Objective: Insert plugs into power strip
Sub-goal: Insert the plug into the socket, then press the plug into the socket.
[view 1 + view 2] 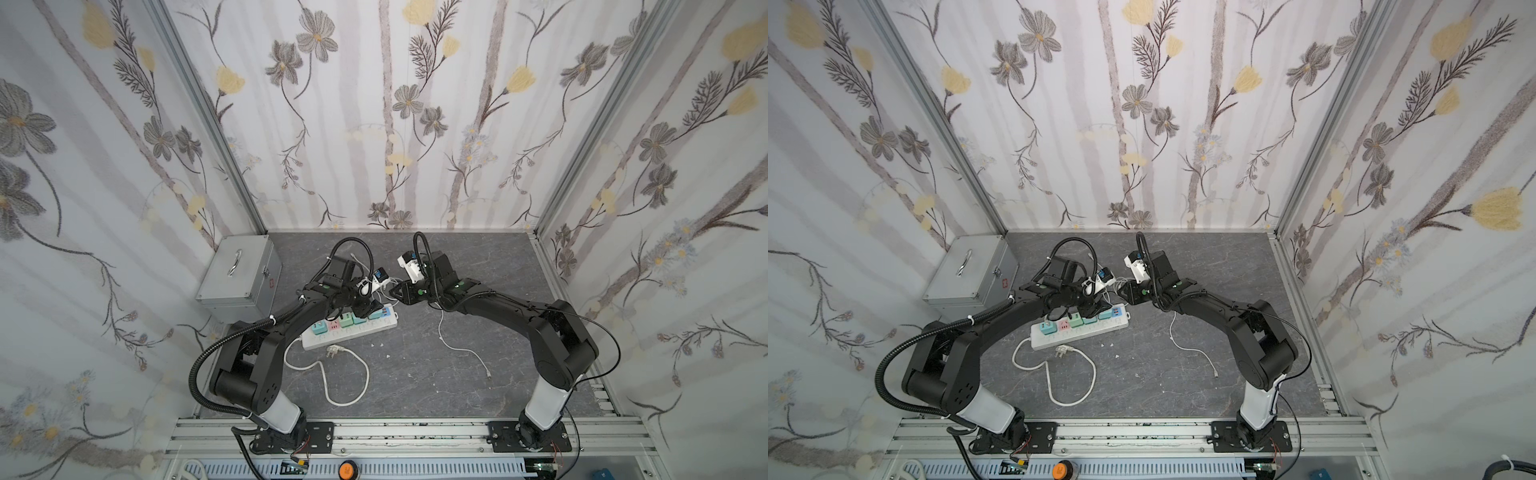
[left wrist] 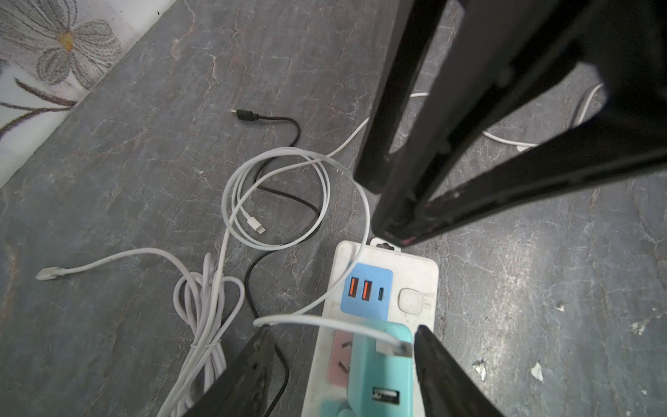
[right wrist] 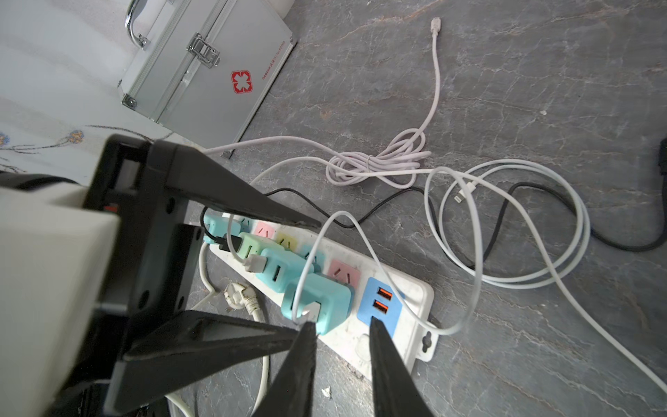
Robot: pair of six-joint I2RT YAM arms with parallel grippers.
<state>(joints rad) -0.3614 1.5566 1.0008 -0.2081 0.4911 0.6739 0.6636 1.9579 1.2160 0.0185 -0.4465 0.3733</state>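
strip (image 1: 357, 331): flat on the grey table (image 1: 436, 374), beneath the left arm.
plugs (image 3: 279, 267): four, teal and mint, seated in a row in the strip (thin cables (image 3: 505, 224) trail away behind).
left gripper (image 2: 343, 330): jaws apart, straddling the end plug (image 2: 382, 368) by the blue USB panel (image 2: 366, 290).
right gripper (image 3: 341, 323): at the strip's USB end, jaws narrowly apart, holding nothing.

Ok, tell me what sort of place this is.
Probably a robot data-collection booth, not a home: floral wallpaper panels set in bare aluminium posts, two black robot arms bolted to a slotted aluminium rail, and a grey marble-patterned tabletop as the work surface.
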